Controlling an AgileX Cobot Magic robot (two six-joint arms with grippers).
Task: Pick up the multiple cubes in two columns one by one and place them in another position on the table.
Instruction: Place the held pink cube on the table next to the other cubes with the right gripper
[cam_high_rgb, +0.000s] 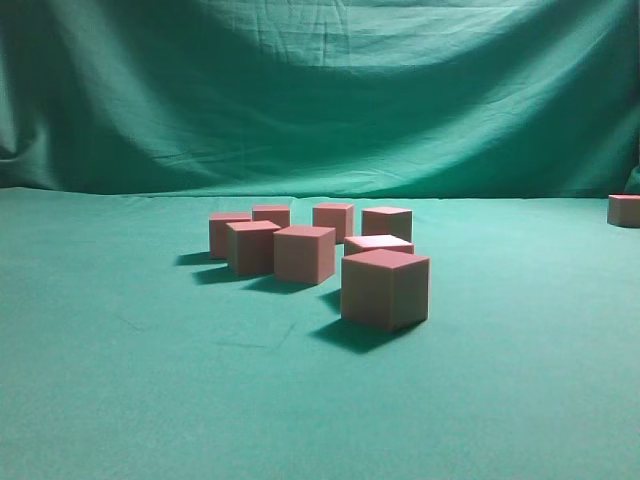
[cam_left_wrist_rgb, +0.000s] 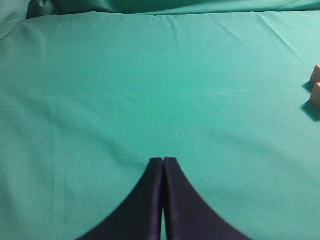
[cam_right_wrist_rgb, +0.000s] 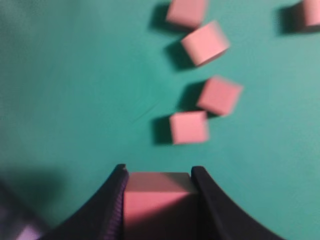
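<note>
Several salmon-pink cubes stand in a loose cluster mid-table, the nearest cube (cam_high_rgb: 385, 289) in front and another cube (cam_high_rgb: 304, 254) behind it to the left. One lone cube (cam_high_rgb: 624, 210) sits at the far right edge. Neither gripper shows in the exterior view. My right gripper (cam_right_wrist_rgb: 158, 172) is shut on a cube (cam_right_wrist_rgb: 157, 200), held above the green table (cam_right_wrist_rgb: 75, 100), with several cubes below and ahead, the closest cube (cam_right_wrist_rgb: 189, 127) just beyond the fingertips. My left gripper (cam_left_wrist_rgb: 163, 160) is shut and empty over bare cloth, far from two cubes (cam_left_wrist_rgb: 316, 95) at its right edge.
A draped green cloth backdrop (cam_high_rgb: 320, 90) rises behind the table (cam_high_rgb: 120, 380). Green cloth stretches in front of and to the left of the cluster. The right wrist picture is blurred.
</note>
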